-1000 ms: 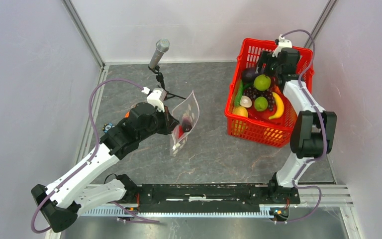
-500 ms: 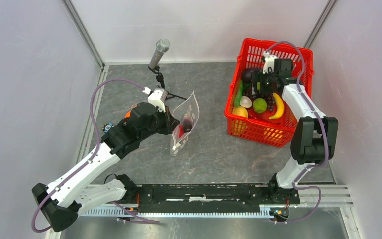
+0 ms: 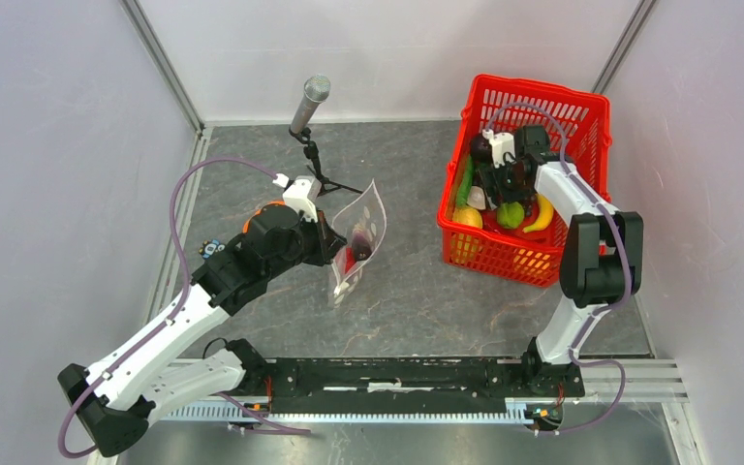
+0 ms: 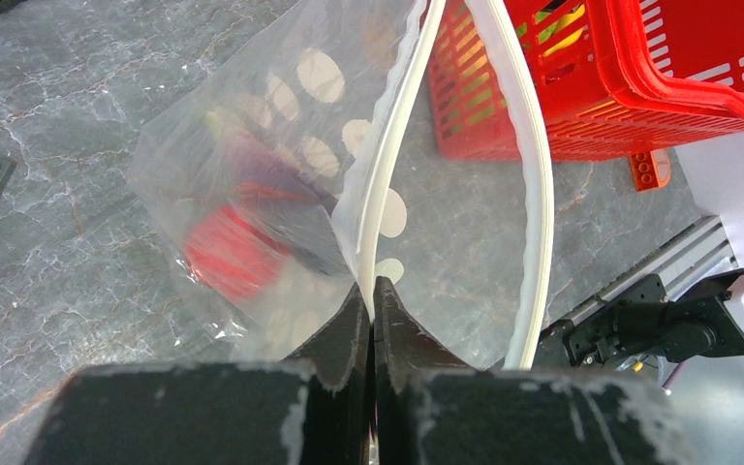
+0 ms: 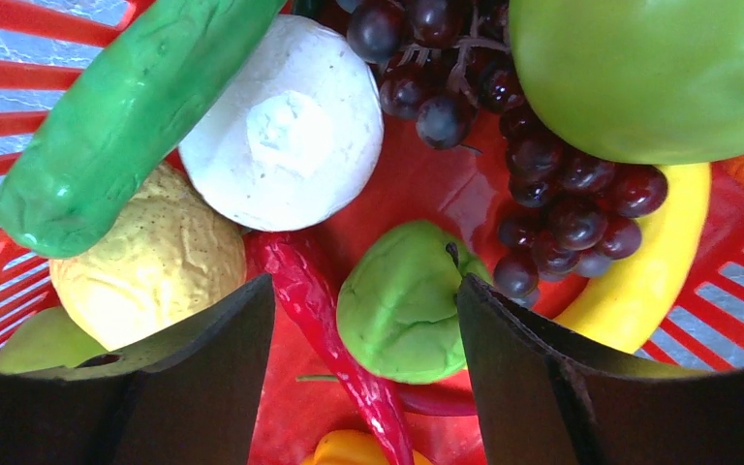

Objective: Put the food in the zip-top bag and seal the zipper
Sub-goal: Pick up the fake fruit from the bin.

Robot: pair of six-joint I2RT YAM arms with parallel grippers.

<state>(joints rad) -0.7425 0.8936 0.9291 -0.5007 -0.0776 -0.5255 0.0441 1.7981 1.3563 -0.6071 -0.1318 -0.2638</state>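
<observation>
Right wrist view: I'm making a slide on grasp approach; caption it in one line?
Right gripper, jaws open, poised over a small green fruit in the red basket.

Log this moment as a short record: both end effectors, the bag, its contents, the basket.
left end effector: shut on the mouth edge of the clear polka-dotted zip-top bag
bag mouth: open, white zipper strip unsealed
bag contents: red toy piece, something dark beside it
right end effector: open, in red plastic mesh basket, small green round toy fruit seen between its fingers
</observation>
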